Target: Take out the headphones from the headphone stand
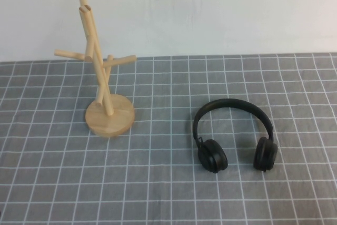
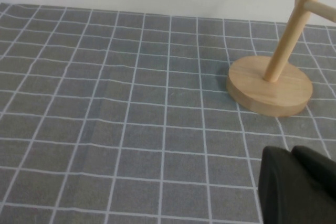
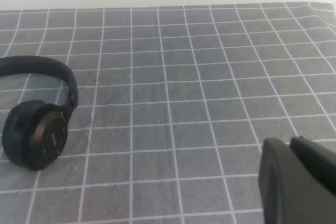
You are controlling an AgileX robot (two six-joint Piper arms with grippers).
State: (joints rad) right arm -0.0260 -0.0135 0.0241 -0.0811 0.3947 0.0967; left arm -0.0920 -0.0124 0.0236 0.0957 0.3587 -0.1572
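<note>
The black headphones (image 1: 234, 135) lie flat on the grey checked cloth at the right of centre, headband toward the wall, both ear cups toward me. They are off the light wooden headphone stand (image 1: 100, 72), which stands upright at the left with bare pegs. Neither arm shows in the high view. My left gripper (image 2: 291, 150) is shut and empty, low over the cloth a short way from the stand's disc base (image 2: 269, 85). My right gripper (image 3: 289, 141) is shut and empty over the cloth, well apart from one ear cup (image 3: 35, 135) and part of the headband (image 3: 42, 67).
The grey cloth with a white grid (image 1: 168, 183) covers the table. A white wall (image 1: 210, 9) rises behind it. The cloth's far edge runs along the wall just behind the stand.
</note>
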